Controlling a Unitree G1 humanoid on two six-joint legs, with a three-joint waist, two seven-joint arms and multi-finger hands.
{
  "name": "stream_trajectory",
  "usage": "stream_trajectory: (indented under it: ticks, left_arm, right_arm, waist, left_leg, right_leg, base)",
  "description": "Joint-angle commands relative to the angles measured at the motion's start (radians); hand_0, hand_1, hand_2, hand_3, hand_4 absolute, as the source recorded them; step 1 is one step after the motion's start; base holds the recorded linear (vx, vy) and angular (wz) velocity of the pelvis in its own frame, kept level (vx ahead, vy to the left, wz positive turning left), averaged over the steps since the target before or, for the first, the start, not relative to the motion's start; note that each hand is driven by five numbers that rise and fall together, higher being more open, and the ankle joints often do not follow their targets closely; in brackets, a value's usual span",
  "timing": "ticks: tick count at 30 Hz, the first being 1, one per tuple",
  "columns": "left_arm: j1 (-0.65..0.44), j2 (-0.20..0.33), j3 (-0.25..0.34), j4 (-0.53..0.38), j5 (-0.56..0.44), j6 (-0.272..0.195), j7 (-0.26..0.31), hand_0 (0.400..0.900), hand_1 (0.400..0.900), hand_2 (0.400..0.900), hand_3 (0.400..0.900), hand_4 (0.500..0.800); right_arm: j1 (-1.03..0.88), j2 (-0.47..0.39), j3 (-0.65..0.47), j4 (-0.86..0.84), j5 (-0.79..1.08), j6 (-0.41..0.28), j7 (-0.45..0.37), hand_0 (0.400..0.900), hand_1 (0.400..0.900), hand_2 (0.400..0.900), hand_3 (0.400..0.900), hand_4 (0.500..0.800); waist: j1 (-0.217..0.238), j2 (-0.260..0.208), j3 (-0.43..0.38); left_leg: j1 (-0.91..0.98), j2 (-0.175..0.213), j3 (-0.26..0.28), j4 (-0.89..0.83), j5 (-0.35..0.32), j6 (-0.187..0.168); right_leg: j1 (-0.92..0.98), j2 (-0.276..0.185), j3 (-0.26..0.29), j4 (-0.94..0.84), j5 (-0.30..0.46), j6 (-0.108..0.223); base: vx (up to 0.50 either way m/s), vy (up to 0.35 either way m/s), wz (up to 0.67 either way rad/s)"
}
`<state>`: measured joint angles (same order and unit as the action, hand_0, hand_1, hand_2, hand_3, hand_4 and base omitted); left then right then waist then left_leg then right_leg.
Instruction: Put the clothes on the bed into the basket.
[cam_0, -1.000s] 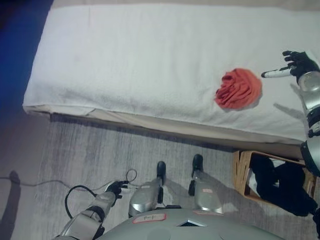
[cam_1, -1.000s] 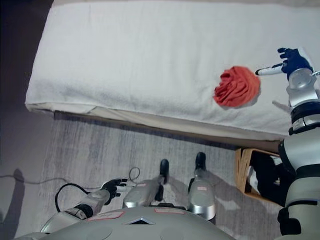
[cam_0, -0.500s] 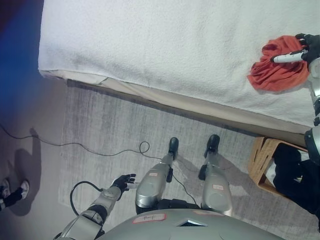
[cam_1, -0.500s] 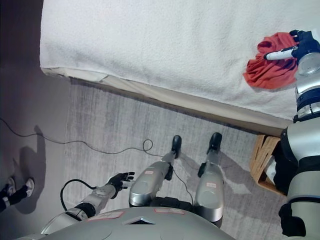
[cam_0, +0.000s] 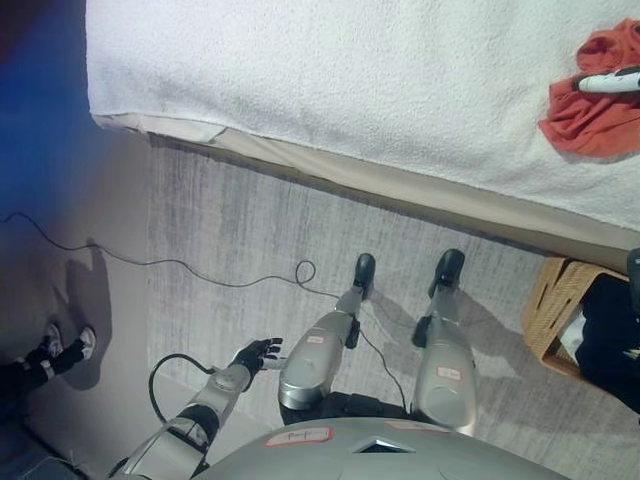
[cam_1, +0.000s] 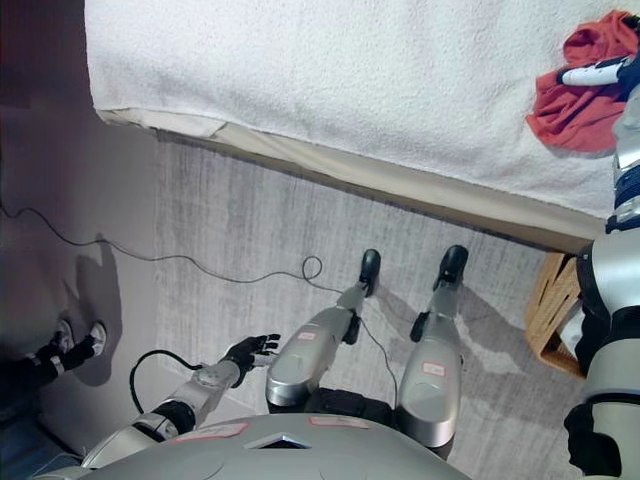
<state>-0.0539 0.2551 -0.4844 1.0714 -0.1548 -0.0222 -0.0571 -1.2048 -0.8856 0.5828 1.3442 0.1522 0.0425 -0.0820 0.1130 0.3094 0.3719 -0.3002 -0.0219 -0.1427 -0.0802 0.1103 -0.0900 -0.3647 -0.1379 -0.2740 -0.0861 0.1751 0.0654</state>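
A: Nearest, the left hand (cam_0: 255, 353) hangs low, fingers spread, empty. The basket (cam_0: 556, 310)?

B: Cut off; dark clothes show only in the left eye view.

A: Farther?

B: Red cloth (cam_1: 583, 92) on the bed (cam_0: 350, 80); right hand (cam_1: 600, 72) over it, mostly cropped, grip unclear.

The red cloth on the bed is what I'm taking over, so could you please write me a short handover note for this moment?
Right hand: over the red cloth at the view's right edge, one white-tipped finger extended across it; the rest of the hand is cut off, so grip cannot be told.
Left hand: low by the floor, fingers open, idle, holding nothing.
Red cloth: crumpled on the white bed, near its front edge.
Basket: on the floor below the bed's right end, dark clothes already inside.
Done: some clothes are in the basket.
Left: grasp the red cloth, drop it in the basket.
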Motion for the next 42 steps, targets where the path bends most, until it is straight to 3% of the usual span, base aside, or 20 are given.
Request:
stream_trajectory:
  ticks: [1,10,18,24,30,35,42]
  left_arm:
    - [0.041,0.059,-0.081,0.022,-0.008,0.016,0.005,0.900,0.900,0.900,0.900,0.800]
    - [0.015,0.056,-0.079,0.027,-0.021,0.013,0.017,0.900,0.900,0.900,0.900,0.800]
    - [-0.027,0.042,-0.058,0.101,-0.034,0.020,0.028,0.900,0.900,0.900,0.900,0.800]
    - [-0.058,0.043,-0.022,0.167,-0.031,0.023,0.033,0.900,0.900,0.900,0.900,0.800]
    - [-0.063,0.059,0.030,0.230,-0.011,0.034,0.028,0.900,0.900,0.900,0.900,0.800]
    - [-0.057,0.085,0.078,0.258,0.009,0.041,0.019,0.900,0.900,0.900,0.900,0.800]
    - [-0.040,0.110,0.122,0.281,0.031,0.049,0.017,0.900,0.900,0.900,0.900,0.800]
  right_arm:
    - [-0.092,-0.026,0.069,0.050,0.046,-0.030,-0.007,0.400,0.400,0.400,0.400,0.500]
    - [-0.083,-0.015,0.063,0.056,0.053,-0.025,0.002,0.400,0.400,0.400,0.400,0.500]
    - [-0.074,0.023,0.060,0.053,0.058,-0.014,0.004,0.400,0.400,0.400,0.400,0.500]
    - [-0.057,0.060,0.085,0.019,0.021,-0.009,0.008,0.400,0.400,0.400,0.400,0.500]
    - [-0.052,0.095,0.122,-0.024,-0.038,-0.003,0.026,0.400,0.400,0.400,0.400,0.500]
    - [-0.009,0.065,0.108,0.002,-0.079,0.002,0.060,0.400,0.400,0.400,0.400,0.500]
    - [0.048,-0.004,0.078,0.028,-0.101,0.008,0.081,0.400,0.400,0.400,0.400,0.500]
  waist:
    - [0.002,-0.020,-0.003]
    - [-0.010,-0.022,-0.010]
    - [-0.035,-0.054,-0.028]
    - [-0.056,-0.117,-0.061]
    - [-0.084,-0.220,-0.124]
    - [-0.113,-0.301,-0.219]
    - [-0.148,-0.342,-0.295]
  left_leg:
    - [-0.028,-0.013,0.059,-0.007,-0.001,-0.024]
    - [-0.021,-0.015,0.060,-0.007,-0.006,-0.022]
    - [0.006,-0.007,0.072,-0.006,-0.022,-0.017]
    - [0.048,0.003,0.093,0.018,-0.063,0.000]
    - [0.124,0.016,0.142,0.047,-0.119,0.022]
    - [0.224,0.031,0.202,0.047,-0.165,0.037]
    - [0.309,0.034,0.271,0.038,-0.198,0.051]
  right_leg:
    - [-0.015,-0.077,0.119,0.047,-0.058,0.065]
    - [-0.005,-0.080,0.127,0.043,-0.059,0.065]
    - [0.016,-0.074,0.134,0.044,-0.063,0.063]
    - [0.050,-0.064,0.150,0.052,-0.070,0.063]
    - [0.100,-0.040,0.197,0.060,-0.079,0.065]
    - [0.156,-0.020,0.242,0.051,-0.075,0.075]
    - [0.193,0.002,0.302,0.042,-0.067,0.089]
  base:
    - [0.00,0.000,0.00]
    - [0.00,0.003,-0.02]
    - [-0.01,0.007,-0.10]
    - [0.01,0.001,-0.21]
    - [0.04,0.011,-0.42]
    - [0.06,0.034,-0.44]
    - [0.04,0.060,-0.46]
